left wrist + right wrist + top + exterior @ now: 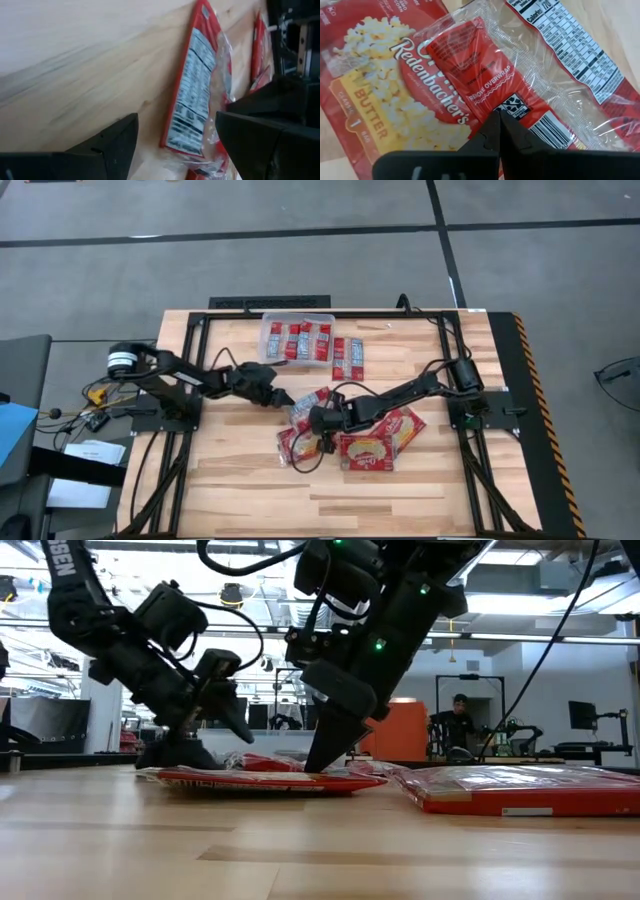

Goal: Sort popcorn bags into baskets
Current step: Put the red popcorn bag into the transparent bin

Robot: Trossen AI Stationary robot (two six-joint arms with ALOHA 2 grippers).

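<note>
A loose pile of red popcorn bags (300, 425) lies flat at the table's middle, with larger cream-pictured ones (372, 448) on its right side. The clear basket (297, 316) stands near the far edge and holds several small packets; one more (348, 358) lies beside it. My right gripper (499, 122) is shut, tips down on a small wrapped packet (470, 65) that overlaps a large butter packet (375, 100). My left gripper (175, 145) is open at the pile's left side, its fingers standing on either side of a narrow packet (195, 95). My right gripper meets the small packet near its barcode end (512, 107), slanting down from the table's right. The fingertips (318, 765) close together on the clear overwrap; whether film sits between them is hidden by the fingers. The packet lies flat on the pile.
Cables loop in the air above the pile (310, 460). A dark metal frame (190, 340) borders the table. Bare wood stretches along the near side (330, 500). In the low view, a person (458, 720) sits in the room behind.
</note>
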